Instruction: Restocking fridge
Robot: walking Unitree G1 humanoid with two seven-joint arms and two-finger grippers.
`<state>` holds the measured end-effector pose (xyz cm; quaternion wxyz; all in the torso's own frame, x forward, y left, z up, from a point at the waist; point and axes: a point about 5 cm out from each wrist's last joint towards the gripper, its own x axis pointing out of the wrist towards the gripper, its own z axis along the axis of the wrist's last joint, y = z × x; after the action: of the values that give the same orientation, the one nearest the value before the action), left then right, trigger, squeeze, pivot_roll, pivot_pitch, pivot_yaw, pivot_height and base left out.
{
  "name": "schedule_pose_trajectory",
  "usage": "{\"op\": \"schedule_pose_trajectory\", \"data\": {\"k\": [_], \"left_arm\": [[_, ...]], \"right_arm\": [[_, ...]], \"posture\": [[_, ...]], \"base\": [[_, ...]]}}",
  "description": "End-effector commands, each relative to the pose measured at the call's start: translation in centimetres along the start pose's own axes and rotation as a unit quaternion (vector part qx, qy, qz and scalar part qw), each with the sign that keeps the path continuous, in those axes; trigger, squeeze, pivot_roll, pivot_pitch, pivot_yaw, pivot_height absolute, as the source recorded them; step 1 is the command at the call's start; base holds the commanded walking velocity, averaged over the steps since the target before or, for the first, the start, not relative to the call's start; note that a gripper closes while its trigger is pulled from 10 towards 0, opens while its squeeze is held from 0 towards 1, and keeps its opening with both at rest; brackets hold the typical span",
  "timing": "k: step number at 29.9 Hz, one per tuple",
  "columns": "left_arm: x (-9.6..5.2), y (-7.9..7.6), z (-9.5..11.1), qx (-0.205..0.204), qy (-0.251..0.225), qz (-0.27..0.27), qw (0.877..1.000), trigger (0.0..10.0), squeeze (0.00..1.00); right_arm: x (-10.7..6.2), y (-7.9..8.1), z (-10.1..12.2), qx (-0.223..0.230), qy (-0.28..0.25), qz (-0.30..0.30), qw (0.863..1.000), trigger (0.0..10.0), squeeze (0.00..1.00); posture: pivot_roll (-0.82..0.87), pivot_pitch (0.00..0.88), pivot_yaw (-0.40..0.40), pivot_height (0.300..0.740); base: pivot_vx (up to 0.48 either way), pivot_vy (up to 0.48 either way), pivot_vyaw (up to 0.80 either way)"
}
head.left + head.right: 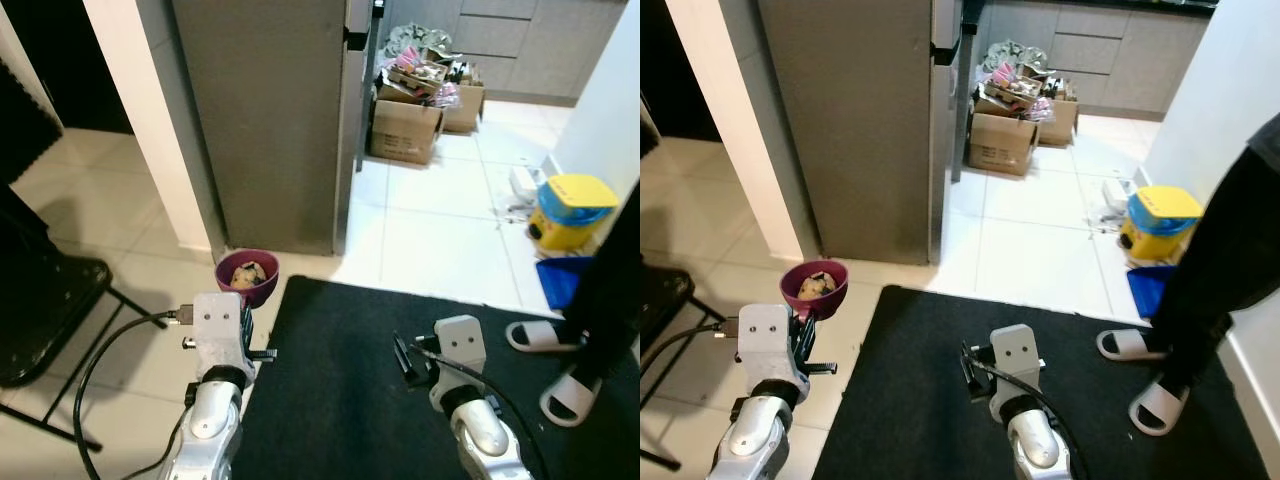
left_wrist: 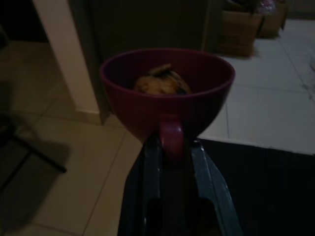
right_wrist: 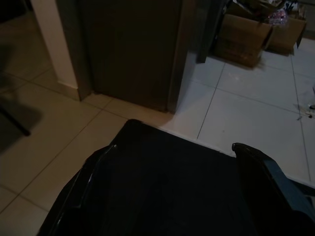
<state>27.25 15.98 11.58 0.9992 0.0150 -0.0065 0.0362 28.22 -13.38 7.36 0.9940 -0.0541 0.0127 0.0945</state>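
Purple cup (image 2: 166, 101) pinched by its small handle in the left tool (image 2: 172, 147), carried level out front, likely so the brownish food (image 2: 160, 83) inside stays put on the way to the grey fridge (image 1: 265, 120) just ahead. Right tool (image 3: 172, 196) spread wide, holding nothing, low over the black mat (image 1: 370, 380).

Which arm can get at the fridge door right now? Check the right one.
Probably yes. The right gripper is open and holds nothing, and only black mat and bare tile lie between it and the closed fridge. The left gripper is holding the maroon bowl.
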Motion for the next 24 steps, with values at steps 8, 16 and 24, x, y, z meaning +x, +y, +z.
{"op": "schedule_pose_trajectory", "data": {"k": [8,16,24], "left_arm": [[0.2,-0.7,0.7,0.005,-0.018,-0.016,1.0,10.0,0.0],[0.5,-1.2,0.8,0.01,-0.021,-0.029,0.999,10.0,0.0],[0.7,-1.5,0.8,0.009,-0.02,-0.033,0.999,10.0,0.0]], "right_arm": [[0.0,-0.2,-0.2,0.0,0.001,-0.007,1.0,10.0,0.0],[0.1,-0.5,-0.2,0.002,0.0,-0.013,1.0,10.0,0.0],[0.1,-0.6,-0.2,0.003,0.001,-0.019,1.0,10.0,0.0]], "posture": [[-0.11,0.13,0.002,0.71],[-0.11,0.13,0.005,0.71],[-0.11,0.13,0.007,0.71]], "base": [[0.392,0.0,0.0],[0.375,-0.262,0.0],[0.376,-0.292,0.0]]}}
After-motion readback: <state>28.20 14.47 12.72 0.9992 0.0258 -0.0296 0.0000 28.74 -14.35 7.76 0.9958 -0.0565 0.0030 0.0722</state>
